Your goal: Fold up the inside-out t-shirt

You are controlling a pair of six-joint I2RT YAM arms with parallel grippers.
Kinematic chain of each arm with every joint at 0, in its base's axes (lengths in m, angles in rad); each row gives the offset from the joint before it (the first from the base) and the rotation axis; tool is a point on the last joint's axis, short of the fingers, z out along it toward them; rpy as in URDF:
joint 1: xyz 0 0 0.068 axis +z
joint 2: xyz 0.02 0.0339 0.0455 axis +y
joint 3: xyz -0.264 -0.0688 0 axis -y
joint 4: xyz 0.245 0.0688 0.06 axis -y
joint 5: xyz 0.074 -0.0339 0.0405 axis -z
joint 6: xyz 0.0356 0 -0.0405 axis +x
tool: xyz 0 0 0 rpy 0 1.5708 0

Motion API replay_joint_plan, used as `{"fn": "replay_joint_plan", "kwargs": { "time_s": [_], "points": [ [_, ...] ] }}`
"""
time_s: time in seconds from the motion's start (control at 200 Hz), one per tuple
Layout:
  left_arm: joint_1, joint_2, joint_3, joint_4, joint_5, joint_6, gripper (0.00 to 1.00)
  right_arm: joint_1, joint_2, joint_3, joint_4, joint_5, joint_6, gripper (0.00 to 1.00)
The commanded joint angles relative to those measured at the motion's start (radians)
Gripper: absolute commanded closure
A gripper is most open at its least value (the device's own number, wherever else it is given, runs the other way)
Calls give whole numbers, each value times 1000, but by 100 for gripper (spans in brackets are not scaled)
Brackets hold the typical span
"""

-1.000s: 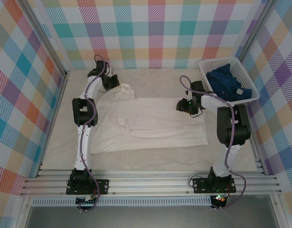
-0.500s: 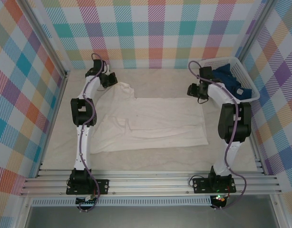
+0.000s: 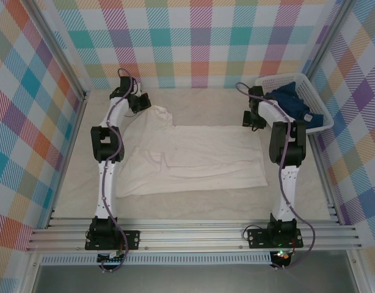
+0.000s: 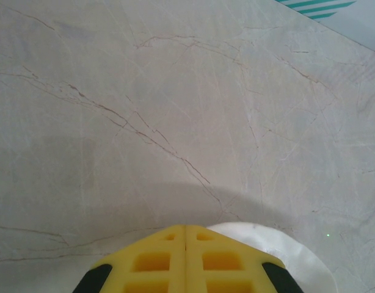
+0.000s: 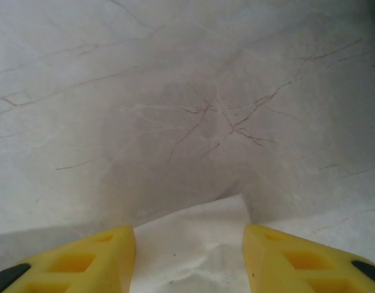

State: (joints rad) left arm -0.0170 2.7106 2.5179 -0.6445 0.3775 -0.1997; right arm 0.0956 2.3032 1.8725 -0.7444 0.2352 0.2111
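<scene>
The inside-out t-shirt (image 3: 193,159) lies spread flat and white across the middle of the table. My left gripper (image 3: 141,102) is at its bunched far left corner and is shut on the cloth. In the left wrist view the yellow fingers (image 4: 185,227) meet tip to tip, and a bulge of the shirt (image 4: 291,265) shows by the right finger. My right gripper (image 3: 253,119) hovers at the shirt's far right corner. It stands open (image 5: 187,233), with the pointed corner of the shirt (image 5: 200,244) lying between its fingers, untouched.
A white basket (image 3: 285,77) holding a dark blue garment (image 3: 291,101) stands at the back right, close behind the right arm. Checked walls close in the table on three sides. Bare marbled tabletop (image 3: 206,104) runs beyond the shirt.
The right gripper has swung from over the shirt's right edge back to its far right corner. The left gripper shifted slightly farther back, then stayed still and shut.
</scene>
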Motion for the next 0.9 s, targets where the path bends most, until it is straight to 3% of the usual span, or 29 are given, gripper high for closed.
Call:
{"fn": "replay_joint_plan", "kwargs": {
  "time_s": [0.0, 0.245, 0.47, 0.675, 0.895],
  "points": [
    [9, -41, 29, 18, 16, 20, 100, 1, 33, 49, -74, 23, -18, 50],
    [9, -45, 29, 14, 14, 26, 100, -8, 78, 88, -112, -5, -30, 51],
    [9, -51, 29, 19, 15, 24, 100, -14, 84, 96, -92, -25, -47, 75],
    [10, -78, 28, 22, 18, 26, 100, -14, 73, 105, -52, -55, -76, 89],
    [10, -165, -3, 11, 25, 35, 100, -15, -42, 23, 24, -69, -123, 92]
  ]
}}
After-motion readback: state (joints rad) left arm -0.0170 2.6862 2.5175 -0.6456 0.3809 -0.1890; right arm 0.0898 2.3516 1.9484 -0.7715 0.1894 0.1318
